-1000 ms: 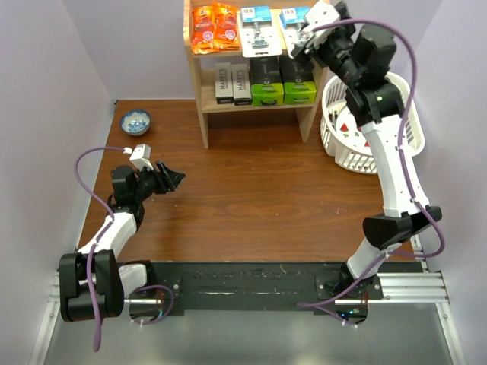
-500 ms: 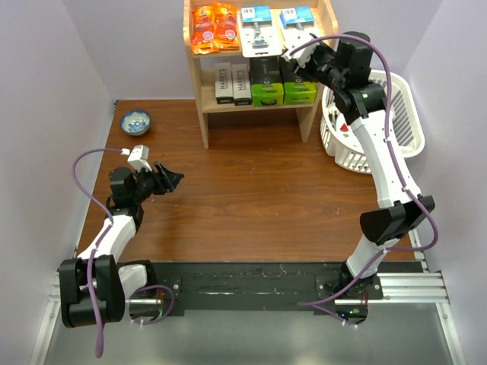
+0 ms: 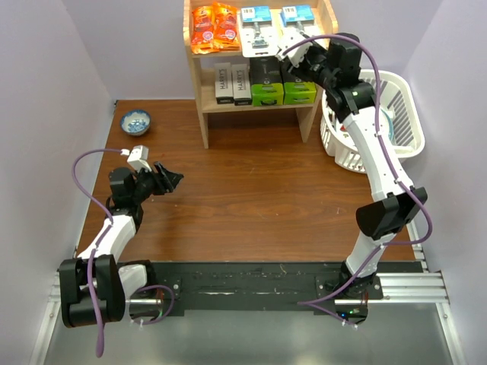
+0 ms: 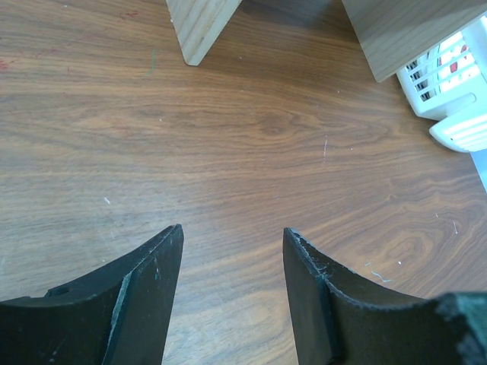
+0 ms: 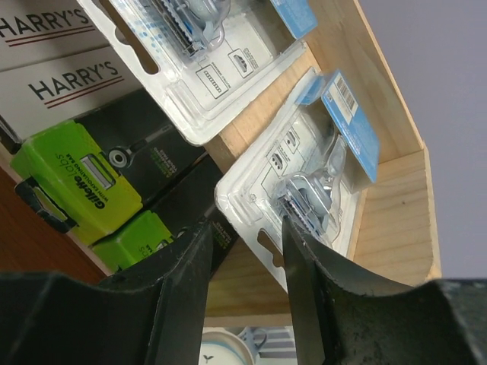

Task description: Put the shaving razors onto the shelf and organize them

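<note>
Finds right end effector half-parted astride near end of blister card; cannot tell whether gripping. Locates card atop shelf, upper right of overhead view, long axis straight ahead. Records left end effector released, well apart.

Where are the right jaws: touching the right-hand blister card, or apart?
Cannot tell. Right wrist view: a corner of the blister card lies between the jaws of the right gripper, but one jaw hides its edge; contact unclear.
</note>
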### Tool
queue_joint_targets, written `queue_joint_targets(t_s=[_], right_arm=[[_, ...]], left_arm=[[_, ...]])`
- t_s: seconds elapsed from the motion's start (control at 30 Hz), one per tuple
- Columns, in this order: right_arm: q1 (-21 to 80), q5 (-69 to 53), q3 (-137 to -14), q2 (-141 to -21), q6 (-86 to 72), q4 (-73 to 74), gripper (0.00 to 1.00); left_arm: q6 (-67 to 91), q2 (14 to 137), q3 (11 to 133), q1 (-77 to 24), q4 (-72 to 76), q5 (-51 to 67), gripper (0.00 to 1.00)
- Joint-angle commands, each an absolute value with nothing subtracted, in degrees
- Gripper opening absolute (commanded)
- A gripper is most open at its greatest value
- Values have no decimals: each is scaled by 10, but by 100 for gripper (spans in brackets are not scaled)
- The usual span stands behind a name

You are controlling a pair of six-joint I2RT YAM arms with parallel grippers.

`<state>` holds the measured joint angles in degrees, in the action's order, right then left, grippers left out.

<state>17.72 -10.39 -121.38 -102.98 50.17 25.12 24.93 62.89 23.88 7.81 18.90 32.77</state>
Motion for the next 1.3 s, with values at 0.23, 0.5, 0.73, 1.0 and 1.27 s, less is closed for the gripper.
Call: queue_joint_targets(t_s=[0.23, 0.5, 0.73, 1.0, 1.27], right_arm=[[198, -40, -1187, -1016, 504, 176, 43], [207, -33, -1161, -985, 517, 166, 55], [259, -44, -914, -803, 506, 59, 96], [301, -77, -919, -805, 208, 230, 99], [302, -79, -902, -819, 15, 327, 99]], left_arm=[[256, 639, 239, 83, 221, 328, 60], [252, 635, 241, 83, 213, 328, 60], [250, 631, 288, 81, 230, 370, 70], [195, 673, 373, 34, 239, 421, 100], [48, 738, 518, -65, 113, 424, 100]])
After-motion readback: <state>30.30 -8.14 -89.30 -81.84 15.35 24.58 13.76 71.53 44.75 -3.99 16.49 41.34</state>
